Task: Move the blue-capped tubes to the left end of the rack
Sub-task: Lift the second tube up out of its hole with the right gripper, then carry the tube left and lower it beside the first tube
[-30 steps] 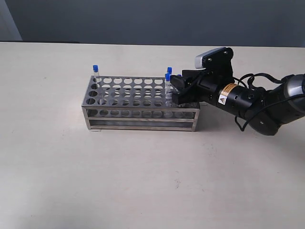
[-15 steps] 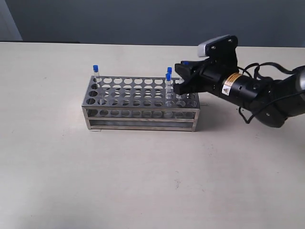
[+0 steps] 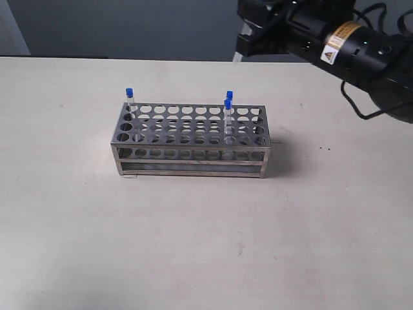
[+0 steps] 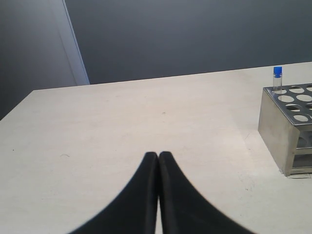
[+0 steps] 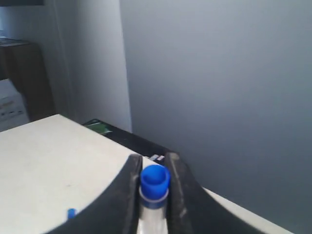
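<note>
The silver rack [image 3: 193, 161] stands on the table. One blue-capped tube [image 3: 130, 98] sits in its far left corner, and two more [image 3: 229, 97] [image 3: 227, 108] stand near its right end. High above the rack's right end, my right gripper [image 3: 248, 37] is shut on another blue-capped tube [image 5: 155, 180]. Its clear lower end [image 3: 237, 57] hangs free of the rack. In the right wrist view the right gripper [image 5: 154, 168] clamps the tube just below its cap. My left gripper [image 4: 158, 156] is shut and empty over bare table. From there the rack [image 4: 278, 136] and the corner tube [image 4: 278, 78] lie off to the side.
Pale tabletop surrounds the rack on all sides. A dark wall runs behind the table's far edge. The right arm's black body and cables [image 3: 361, 48] hang over the back right.
My right gripper closed on a tube at the rack's right end. It lifted the tube straight up out of the rack, to the top of the exterior view.
</note>
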